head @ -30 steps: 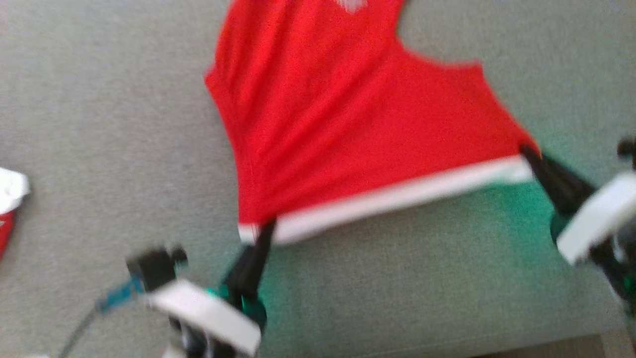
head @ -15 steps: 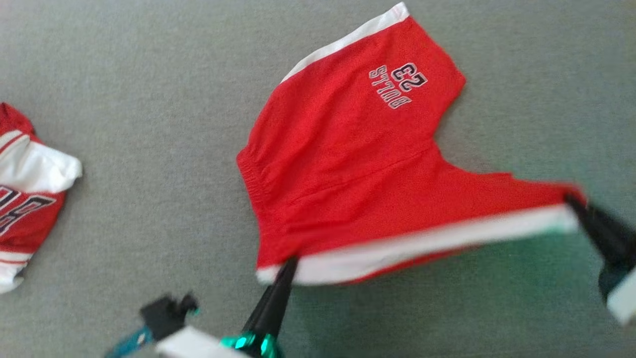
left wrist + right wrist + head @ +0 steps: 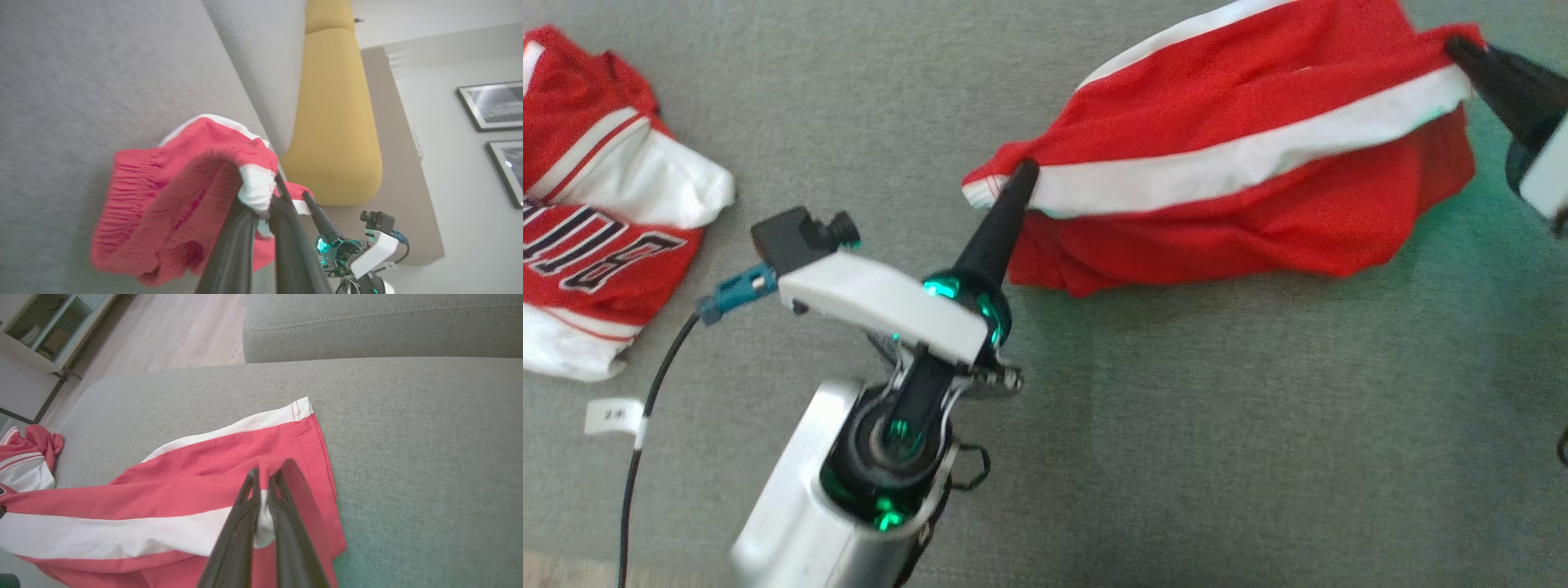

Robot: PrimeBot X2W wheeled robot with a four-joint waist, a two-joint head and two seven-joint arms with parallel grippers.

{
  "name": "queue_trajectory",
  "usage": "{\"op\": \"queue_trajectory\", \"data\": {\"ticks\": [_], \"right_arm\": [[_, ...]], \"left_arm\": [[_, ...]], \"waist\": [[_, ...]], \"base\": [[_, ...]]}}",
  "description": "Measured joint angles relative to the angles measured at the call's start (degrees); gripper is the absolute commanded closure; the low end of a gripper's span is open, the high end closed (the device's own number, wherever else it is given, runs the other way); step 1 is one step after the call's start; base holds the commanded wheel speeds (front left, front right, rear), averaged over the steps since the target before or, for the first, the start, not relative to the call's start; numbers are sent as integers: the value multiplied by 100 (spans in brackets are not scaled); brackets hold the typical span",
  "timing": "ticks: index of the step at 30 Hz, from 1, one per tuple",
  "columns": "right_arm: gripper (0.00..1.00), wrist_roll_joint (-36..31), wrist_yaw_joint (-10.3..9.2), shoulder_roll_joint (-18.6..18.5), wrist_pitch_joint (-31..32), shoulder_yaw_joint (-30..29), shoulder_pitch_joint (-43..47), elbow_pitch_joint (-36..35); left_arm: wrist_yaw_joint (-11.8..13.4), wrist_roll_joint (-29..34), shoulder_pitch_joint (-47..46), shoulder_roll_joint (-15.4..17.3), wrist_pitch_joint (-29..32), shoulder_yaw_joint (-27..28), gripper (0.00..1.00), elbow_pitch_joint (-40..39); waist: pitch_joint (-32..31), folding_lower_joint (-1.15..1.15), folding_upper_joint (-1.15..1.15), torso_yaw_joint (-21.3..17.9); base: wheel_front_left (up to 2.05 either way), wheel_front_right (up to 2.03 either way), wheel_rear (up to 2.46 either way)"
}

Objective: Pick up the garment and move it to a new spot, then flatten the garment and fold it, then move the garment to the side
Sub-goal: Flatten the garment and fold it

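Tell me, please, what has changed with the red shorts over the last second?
The left gripper and right gripper carried the white-trimmed hem of the red shorts away from the robot, doubling the cloth over itself. Unchanged: both stay shut on the hem; the jersey lies on the sofa at the left.

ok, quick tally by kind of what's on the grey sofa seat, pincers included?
Garments: 2 (red shorts with white stripe; crumpled red-and-white jersey)
Pincers: 2 (left pincer; right pincer; each shut on one end of the white stripe)
Total: 4
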Motion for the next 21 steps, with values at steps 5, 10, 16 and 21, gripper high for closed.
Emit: {"op": "queue_trajectory", "data": {"ticks": [5, 10, 16, 21], "right_arm": [[100, -137, 0, 3, -65, 237, -476, 676], [100, -237, 0, -33, -169, 281, -785, 1069], [100, -280, 0, -56, -345, 315, -1185, 1532], [40, -369, 0, -45, -642, 304, -1400, 1760]], "left_arm": [[70, -144, -385, -37, -272, -40, 100, 573], [69, -305, -668, -63, -465, -94, 100, 856], [58, -569, -892, -78, -754, -287, 100, 1185], [40, -645, -1028, -85, -1016, -380, 0, 1361]], "waist": [[130, -1, 0, 167], [218, -1, 0, 230], [293, -2, 0, 312], [348, -2, 0, 368]], "base": [[0, 0, 0], [0, 0, 0], [0, 0, 0], [0, 0, 0]]}}
